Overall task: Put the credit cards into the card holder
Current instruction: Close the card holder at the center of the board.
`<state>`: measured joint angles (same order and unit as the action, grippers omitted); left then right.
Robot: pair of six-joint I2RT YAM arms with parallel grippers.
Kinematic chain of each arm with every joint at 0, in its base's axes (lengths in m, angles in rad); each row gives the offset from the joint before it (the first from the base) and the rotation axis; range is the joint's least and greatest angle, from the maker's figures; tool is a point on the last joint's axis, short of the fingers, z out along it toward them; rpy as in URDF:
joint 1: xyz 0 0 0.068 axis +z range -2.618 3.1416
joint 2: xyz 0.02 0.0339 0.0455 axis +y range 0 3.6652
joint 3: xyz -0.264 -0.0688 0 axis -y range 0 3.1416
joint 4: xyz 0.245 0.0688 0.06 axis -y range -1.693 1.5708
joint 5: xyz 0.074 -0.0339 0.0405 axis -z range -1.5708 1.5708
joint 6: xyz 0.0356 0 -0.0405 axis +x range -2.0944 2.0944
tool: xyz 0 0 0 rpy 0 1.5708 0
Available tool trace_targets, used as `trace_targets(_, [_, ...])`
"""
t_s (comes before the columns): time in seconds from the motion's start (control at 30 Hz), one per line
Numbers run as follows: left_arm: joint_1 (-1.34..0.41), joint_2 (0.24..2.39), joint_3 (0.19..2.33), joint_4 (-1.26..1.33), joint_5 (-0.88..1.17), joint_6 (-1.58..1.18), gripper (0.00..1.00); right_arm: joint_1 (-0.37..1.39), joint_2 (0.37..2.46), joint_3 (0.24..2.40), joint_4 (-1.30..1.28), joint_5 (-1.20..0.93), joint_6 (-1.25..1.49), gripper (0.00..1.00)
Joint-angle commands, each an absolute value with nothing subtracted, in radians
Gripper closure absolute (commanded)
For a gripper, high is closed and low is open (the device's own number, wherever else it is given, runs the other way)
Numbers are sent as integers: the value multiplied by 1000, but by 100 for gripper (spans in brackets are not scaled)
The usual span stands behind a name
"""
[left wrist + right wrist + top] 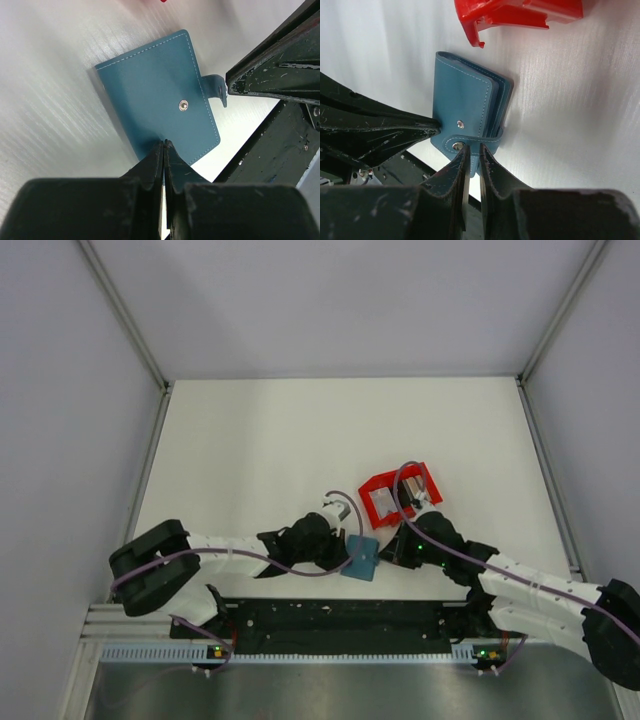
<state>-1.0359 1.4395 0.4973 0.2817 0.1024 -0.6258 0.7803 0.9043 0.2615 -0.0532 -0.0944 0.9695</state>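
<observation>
We found the card holder point(150, 90) between the two arms, just beside the red tray point(520, 12). It seemed tilted up off the table. It was folded shut, but its closure strap point(216, 86) stood free of the snap stud.

The left gripper point(164, 145) was fully closed, its tips pinched on the edge of the cover. The right gripper point(472, 149) showed only a narrow slit between its jaws, and its tips appeared to nip the end of the strap. The credit cards point(417, 486) lay in the tray; we saw none in the holder.

Risks noted:
- Both grips sat on thin edges, so a pull on the strap could drag the cover out of the left pinch and drop the holder.
- The strap could slip from the right tips before the cover opened.
- Neither claw was free to fetch a card, and releasing either hold could let the holder fold shut.
</observation>
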Motion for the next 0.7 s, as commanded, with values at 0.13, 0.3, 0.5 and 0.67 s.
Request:
trace_targets(0.13, [-1052,1490,506,324,81,-650,98,775,910,298,-69,-63,953,87])
trace_targets(0.3, [-1055,1489,508,314,71,-660,98,773,933,324,-61,-64,928,87])
trace_targets(0.5, [-1060,1491,512,305,55,-673,99,772,965,368,-69,-48,890,87])
trace_targets(0.67, [-1060,1488,512,301,45,-684,99,772,1032,391,-55,-75,880,87])
